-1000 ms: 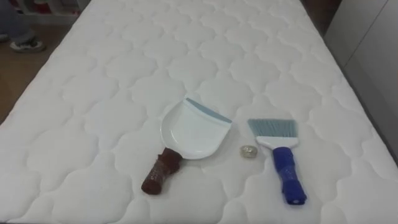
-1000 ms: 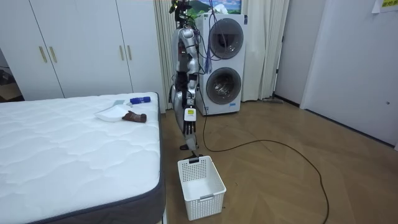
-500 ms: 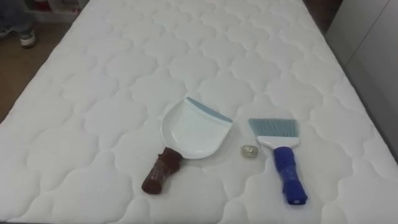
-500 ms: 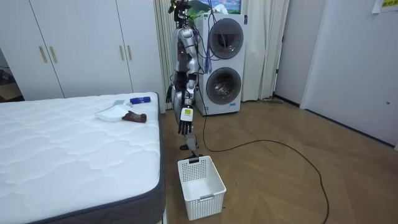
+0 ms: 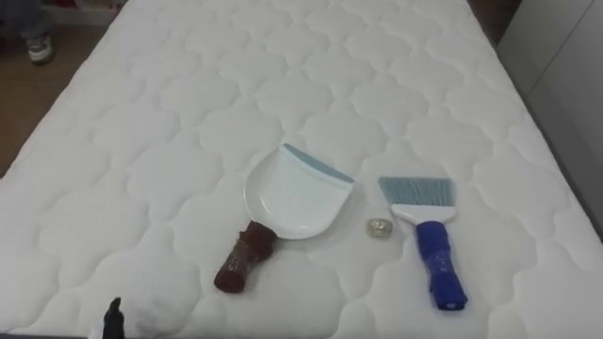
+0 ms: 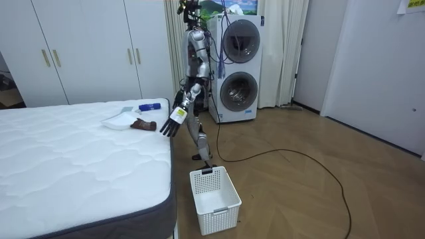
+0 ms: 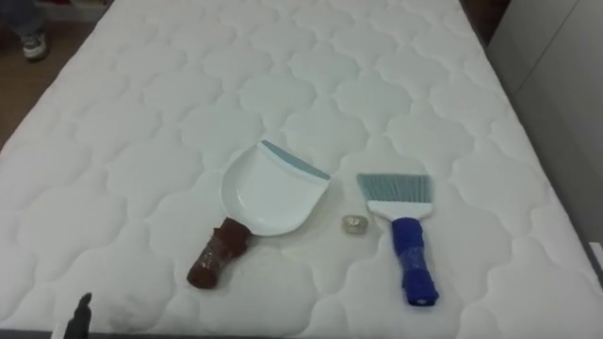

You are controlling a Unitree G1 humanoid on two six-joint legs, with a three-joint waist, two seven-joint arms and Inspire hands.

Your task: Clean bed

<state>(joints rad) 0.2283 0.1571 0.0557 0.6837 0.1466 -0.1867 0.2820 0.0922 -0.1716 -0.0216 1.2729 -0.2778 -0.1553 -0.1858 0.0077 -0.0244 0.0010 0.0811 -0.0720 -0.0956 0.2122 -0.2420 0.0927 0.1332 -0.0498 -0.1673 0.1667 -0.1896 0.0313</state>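
White quilted mattress covers the bed (image 5: 188, 94), which stands before a row of pale wardrobe doors (image 6: 86, 50). Two stacked front-loading machines (image 6: 239, 66) are behind the robot. A yellow note (image 6: 402, 5) is stuck high on the wall at the room view's right, and its writing is too small to read.

Near the bed's foot lies a white dustpan (image 5: 292, 198) with a blue-grey lip and a brown handle that points towards the robot. Beside it on the robot's right lies a brush (image 5: 429, 235) with a blue handle and pale blue bristles. A small pale scrap (image 5: 379, 227) rests on the mattress between them, apart from both.

The robot stands upright at the foot of the bed, facing it. Its left hand (image 6: 170, 123) is held out over the mattress edge, fingers straight and spread, grasping nothing. One dark fingertip (image 5: 112, 315) shows at the lower left of the eye views.

A white slatted basket (image 6: 214, 191) sits on the wooden floor beside the bed's corner.
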